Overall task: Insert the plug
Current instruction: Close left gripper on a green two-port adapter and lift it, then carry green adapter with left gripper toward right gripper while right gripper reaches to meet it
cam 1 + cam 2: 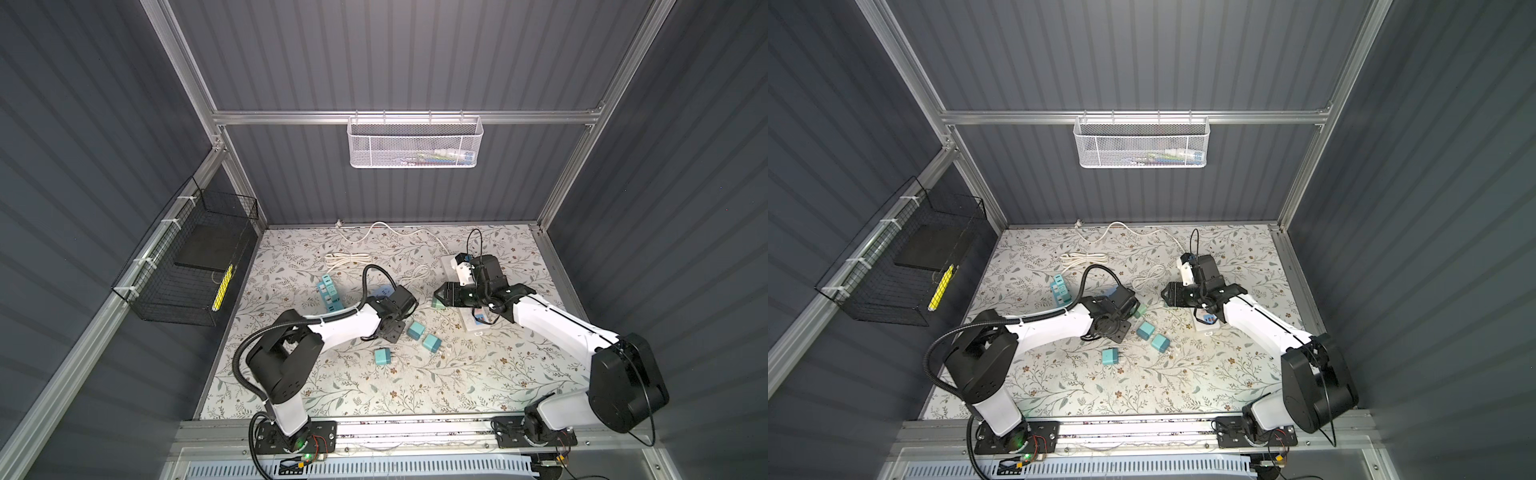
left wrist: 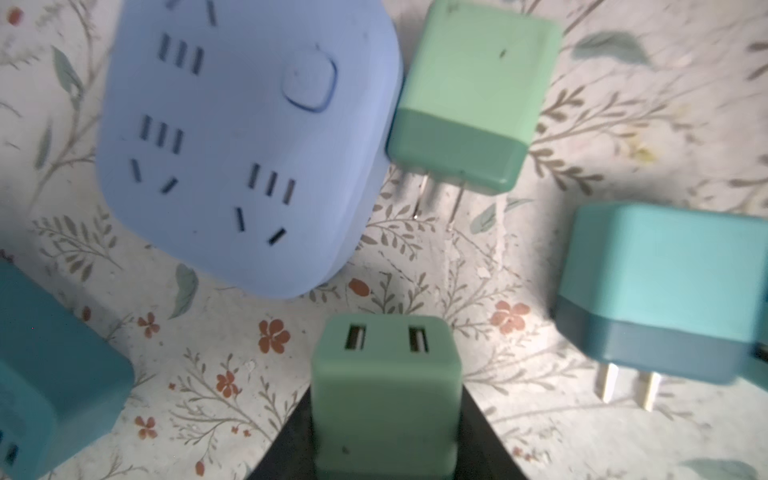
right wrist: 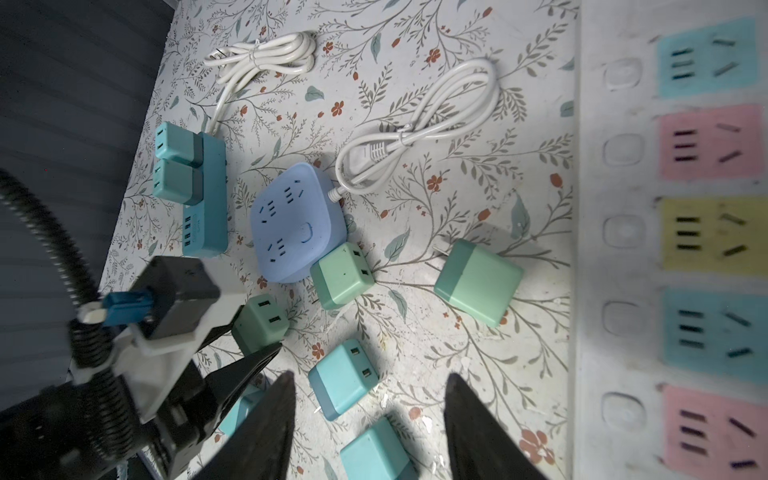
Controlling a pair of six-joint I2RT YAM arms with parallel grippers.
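My left gripper [image 2: 386,419] is shut on a green cube plug [image 2: 386,374]. Its two USB slots face outward and its prongs are hidden. It hangs just short of the blue square socket block [image 2: 249,145], without touching it. The right wrist view shows the same held plug [image 3: 259,320] between the black fingers, near the blue socket block [image 3: 297,222]. My right gripper [image 3: 370,376] is open and holds nothing. It hovers over loose teal plugs beside the white power strip [image 3: 623,249]. Both top views show the left gripper [image 1: 1138,311] and the right gripper [image 1: 442,297] near mid-table.
A second green plug [image 2: 473,95] lies against the blue block, and another [image 3: 478,282] lies by the white strip. Three teal plugs [image 1: 414,331] [image 1: 432,343] [image 1: 382,356] lie mid-table. A teal power strip [image 1: 330,295] holds two plugs. White coiled cords [image 3: 270,54] lie at the back.
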